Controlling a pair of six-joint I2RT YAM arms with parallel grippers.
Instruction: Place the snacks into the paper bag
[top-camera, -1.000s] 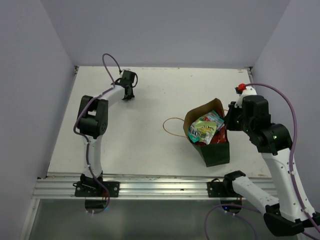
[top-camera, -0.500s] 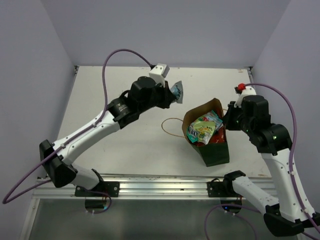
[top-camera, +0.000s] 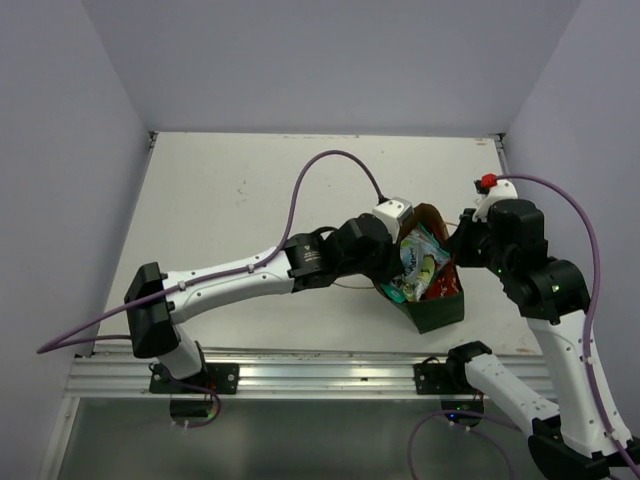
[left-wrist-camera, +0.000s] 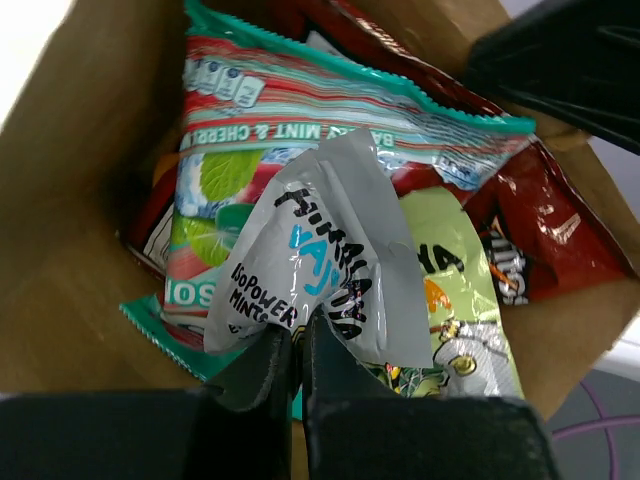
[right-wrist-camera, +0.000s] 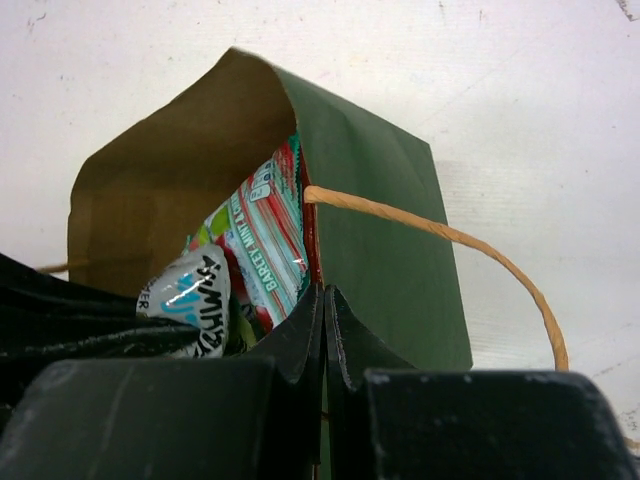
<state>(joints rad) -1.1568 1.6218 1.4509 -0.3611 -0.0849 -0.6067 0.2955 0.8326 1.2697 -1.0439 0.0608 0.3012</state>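
Nearly done, I judge: several snacks (left-wrist-camera: 300, 110) lie in the bag (left-wrist-camera: 70, 200). The left gripper (left-wrist-camera: 298, 340) pinches a silver packet (left-wrist-camera: 330, 240), which juts ahead of its jaws inside the bag's mouth, not yet released. The right gripper (right-wrist-camera: 322, 300) has its jaws pressed together on the bag's wall.

1. The left gripper (left-wrist-camera: 298, 345), pinching a silver packet (left-wrist-camera: 335, 250), blocks the mouth of the paper bag (top-camera: 437, 312).
2. Piled snacks (left-wrist-camera: 330, 110) crowd the bag's inside.
3. The right gripper (right-wrist-camera: 323, 300) clamps the bag's right rim.
4. Left of the bag, the table (top-camera: 250, 200) gives room.
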